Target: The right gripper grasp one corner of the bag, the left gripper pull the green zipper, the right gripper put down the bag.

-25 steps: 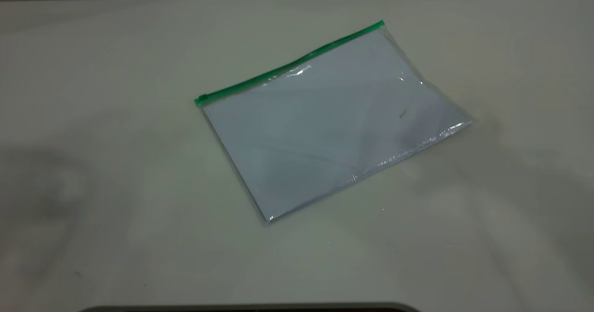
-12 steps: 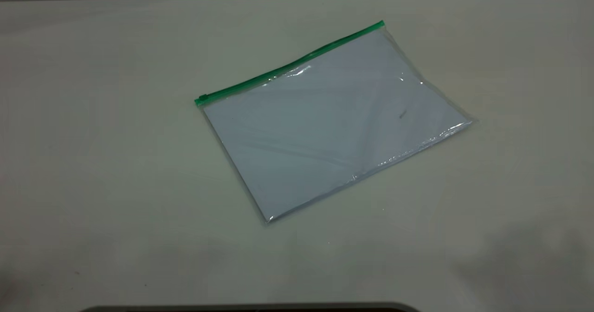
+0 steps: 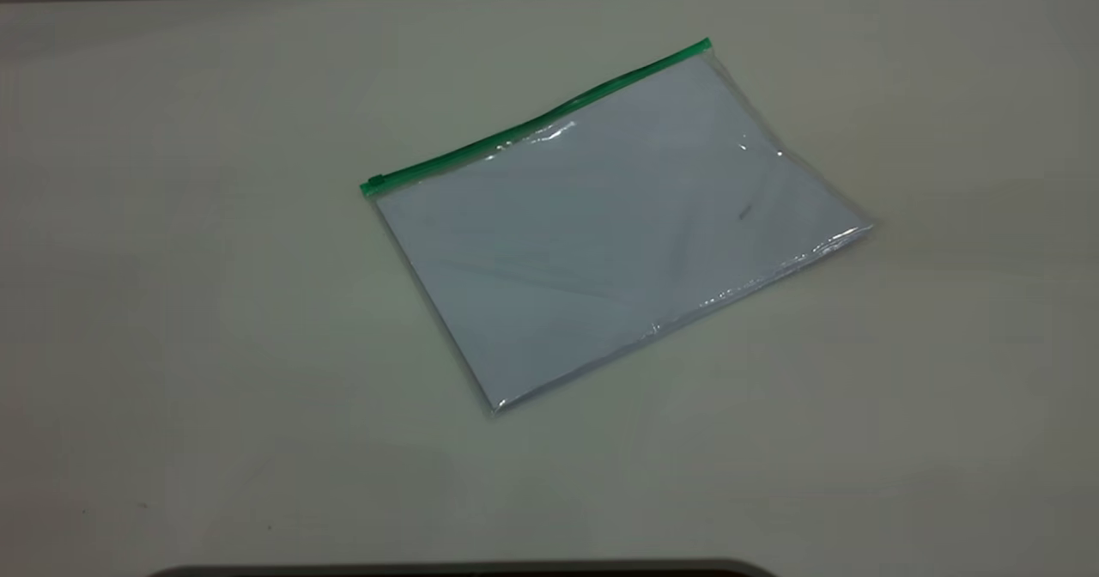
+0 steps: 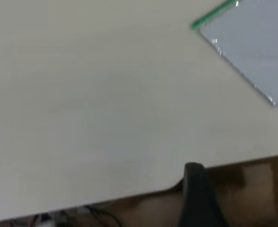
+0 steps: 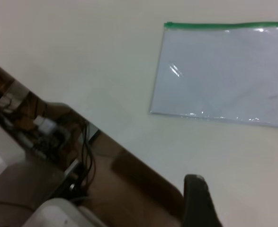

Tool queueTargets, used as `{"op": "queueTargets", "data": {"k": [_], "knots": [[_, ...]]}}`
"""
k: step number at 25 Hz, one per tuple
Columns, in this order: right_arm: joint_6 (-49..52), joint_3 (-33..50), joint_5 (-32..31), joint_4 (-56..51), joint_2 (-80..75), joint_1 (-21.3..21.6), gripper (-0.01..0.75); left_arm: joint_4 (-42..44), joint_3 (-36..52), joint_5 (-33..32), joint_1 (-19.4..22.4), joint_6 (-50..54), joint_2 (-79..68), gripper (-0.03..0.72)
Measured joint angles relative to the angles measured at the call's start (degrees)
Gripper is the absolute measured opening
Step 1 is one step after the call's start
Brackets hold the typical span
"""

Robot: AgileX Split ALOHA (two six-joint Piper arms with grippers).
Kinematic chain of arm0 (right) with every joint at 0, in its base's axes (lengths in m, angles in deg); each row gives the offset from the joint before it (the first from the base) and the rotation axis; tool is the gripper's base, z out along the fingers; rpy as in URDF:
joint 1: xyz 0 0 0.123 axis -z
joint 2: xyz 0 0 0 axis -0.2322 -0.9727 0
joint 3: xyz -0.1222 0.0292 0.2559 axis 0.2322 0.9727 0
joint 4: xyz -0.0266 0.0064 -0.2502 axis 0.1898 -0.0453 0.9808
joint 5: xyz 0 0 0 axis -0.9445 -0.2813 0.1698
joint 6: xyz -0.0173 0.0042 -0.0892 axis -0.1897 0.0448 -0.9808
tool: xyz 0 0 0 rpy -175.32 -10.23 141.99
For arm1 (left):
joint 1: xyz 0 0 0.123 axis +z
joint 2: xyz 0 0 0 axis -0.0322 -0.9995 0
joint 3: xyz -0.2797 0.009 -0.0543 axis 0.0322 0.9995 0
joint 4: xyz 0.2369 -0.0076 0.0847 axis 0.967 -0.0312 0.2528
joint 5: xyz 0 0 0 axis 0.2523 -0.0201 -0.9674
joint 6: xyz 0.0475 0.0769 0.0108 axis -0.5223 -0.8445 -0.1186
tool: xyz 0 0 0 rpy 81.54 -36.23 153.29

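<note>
The bag (image 3: 618,225) lies flat on the pale table (image 3: 215,302), clear with white sheets inside. The green zipper (image 3: 537,122) runs along its far long edge, with the slider tab (image 3: 372,185) at the left end. Neither gripper shows in the exterior view. In the left wrist view, a dark part of the left gripper (image 4: 198,194) hangs over the table's edge, far from the bag (image 4: 257,52). In the right wrist view, a dark part of the right gripper (image 5: 198,201) sits near the table's edge, apart from the bag (image 5: 224,71) and its zipper (image 5: 224,25).
Past the table's edge, the right wrist view shows cables and equipment (image 5: 49,127) below. A dark curved rim (image 3: 464,568) lies at the front of the exterior view.
The dark shadows on the table at the lower left and right have faded away. The bag has not moved.
</note>
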Motion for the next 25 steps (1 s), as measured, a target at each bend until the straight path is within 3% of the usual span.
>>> {"op": "queueTargets", "data": {"k": [11, 17, 25], "knots": [[0.05, 11.48, 2.15, 0.75, 12.43, 0.00, 0.508, -0.07, 13.11, 1.30, 0.00, -0.08, 6.32, 0.538], [1.41, 12.99, 3.11, 6.34, 17.93, 0.00, 0.507, -0.07, 14.13, 2.12, 0.00, -0.43, 6.32, 0.538], [12.08, 16.71, 2.87, 19.21, 26.56, 0.00, 0.507, -0.07, 14.13, 2.23, 0.00, -0.54, 6.32, 0.538]]}}
